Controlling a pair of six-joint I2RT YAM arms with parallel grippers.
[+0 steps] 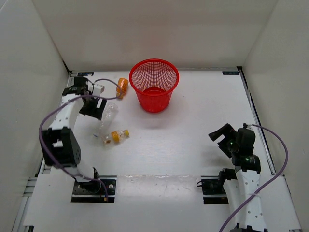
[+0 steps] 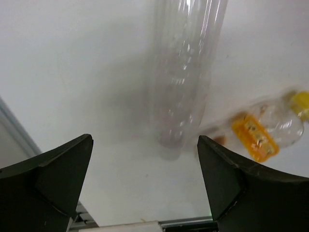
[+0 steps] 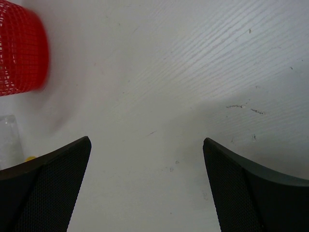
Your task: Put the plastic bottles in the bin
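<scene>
The red mesh bin (image 1: 154,84) stands upright at the far middle of the table. The stubby orange bottle (image 1: 122,86) lies just left of it. The long clear bottle (image 1: 108,117) lies on the table further left, with the short clear bottle with the orange label (image 1: 117,136) beside its near end. My left gripper (image 1: 93,107) hovers open and empty just left of the long clear bottle. In the left wrist view the gripper (image 2: 145,140) has that bottle (image 2: 186,72) ahead of its jaws, not between them, and the short bottle (image 2: 270,133) to the right. My right gripper (image 1: 218,140) is open and empty at the near right.
White walls enclose the table on the left, far and right sides. The right wrist view shows bare table ahead of the right gripper (image 3: 147,140), with the bin (image 3: 21,53) at the upper left. A purple cable loops along the left arm (image 1: 63,121).
</scene>
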